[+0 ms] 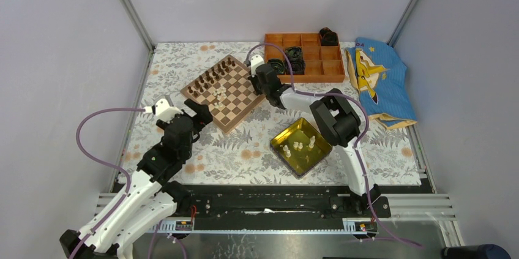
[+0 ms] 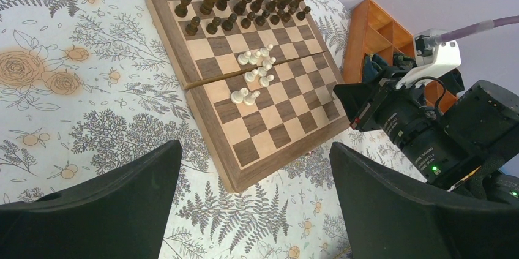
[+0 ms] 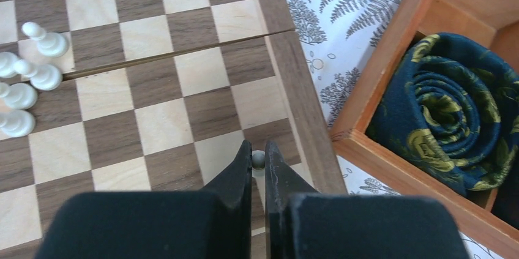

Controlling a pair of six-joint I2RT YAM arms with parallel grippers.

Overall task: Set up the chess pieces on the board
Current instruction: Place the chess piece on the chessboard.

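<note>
The right gripper (image 3: 257,156) pinches a rounded cream chess piece (image 3: 258,160) at the edge of the checkered wooden board (image 3: 183,87). The left gripper (image 2: 255,149) gapes empty beside its corner.

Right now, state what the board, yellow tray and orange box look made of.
Board: wood, satin, grain showing in the checks.
Yellow tray: probably metal, glossy, with mirror-like reflections.
Orange box: likely stained wood, matte, faint grain; plastic not ruled out.

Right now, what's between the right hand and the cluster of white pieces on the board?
Only empty squares of the board separate the right hand from the white pieces. The right wrist view shows it clearest. That hand pinches one white piece.
</note>
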